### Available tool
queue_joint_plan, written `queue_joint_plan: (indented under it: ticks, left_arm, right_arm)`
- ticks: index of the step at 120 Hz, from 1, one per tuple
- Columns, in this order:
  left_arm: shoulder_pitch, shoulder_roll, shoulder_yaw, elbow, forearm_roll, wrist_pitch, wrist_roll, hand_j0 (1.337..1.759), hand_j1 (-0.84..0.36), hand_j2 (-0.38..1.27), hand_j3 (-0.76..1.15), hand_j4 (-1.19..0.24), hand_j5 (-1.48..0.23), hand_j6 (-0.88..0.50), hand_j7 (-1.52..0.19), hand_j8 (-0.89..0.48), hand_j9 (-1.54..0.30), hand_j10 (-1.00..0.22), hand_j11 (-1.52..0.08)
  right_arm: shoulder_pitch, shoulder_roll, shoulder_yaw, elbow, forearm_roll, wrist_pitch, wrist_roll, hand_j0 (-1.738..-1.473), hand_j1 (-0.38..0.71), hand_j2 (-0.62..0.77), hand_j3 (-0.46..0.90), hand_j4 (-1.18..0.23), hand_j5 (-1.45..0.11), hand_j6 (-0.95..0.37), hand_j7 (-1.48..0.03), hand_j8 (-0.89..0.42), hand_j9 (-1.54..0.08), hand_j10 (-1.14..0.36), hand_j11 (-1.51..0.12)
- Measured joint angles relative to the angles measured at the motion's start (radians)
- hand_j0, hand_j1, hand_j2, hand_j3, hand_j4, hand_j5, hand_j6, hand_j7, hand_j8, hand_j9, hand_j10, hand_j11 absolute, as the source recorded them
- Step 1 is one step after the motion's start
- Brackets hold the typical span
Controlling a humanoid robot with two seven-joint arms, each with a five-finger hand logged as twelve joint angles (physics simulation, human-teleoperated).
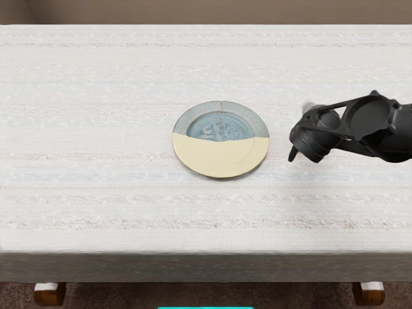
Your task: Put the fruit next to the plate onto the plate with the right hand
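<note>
Right hand (315,136) is hanging over the bench (96,129), plate (222,164) lying bare just to its left, no fruit showing, grip unreadable, placing looking wholly undone.

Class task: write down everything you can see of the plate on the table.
The plate is round and shallow, and it lies flat near the middle of the pale table. Its far half looks blue-grey with a darker patterned centre, while its near half is plain cream. It looks like glazed ceramic. Nothing lies on it. The right robot hand is off to its right, apart from it and not touching.
</note>
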Motion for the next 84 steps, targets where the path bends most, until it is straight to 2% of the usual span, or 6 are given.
queue_joint_plan:
  ticks: [36, 84]
  left_arm:
    - [0.0, 0.0, 0.0, 0.0, 0.0, 0.0, 0.0, 1.658, 0.07, 0.05, 0.0, -0.23, -0.3, -0.23, -0.3, -0.23, -0.3, -0.23, -0.3]
    - [0.0, 0.0, 0.0, 0.0, 0.0, 0.0, 0.0, 1.658, 0.07, 0.05, 0.0, -0.23, -0.3, -0.23, -0.3, -0.23, -0.3, -0.23, -0.3]
  right_arm:
    - [-0.025, -0.014, 0.018, -0.021, -0.012, 0.0, 0.0, -1.658, -0.08, -0.04, 0.0, -0.22, -0.29, -0.22, -0.29, -0.22, -0.29, -0.22, -0.29]
    - [-0.07, -0.033, 0.023, -0.052, -0.03, 0.0, 0.0, -1.658, 0.02, -0.06, 0.0, -0.31, -0.4, -0.31, -0.4, -0.31, -0.4, -0.31, -0.4]
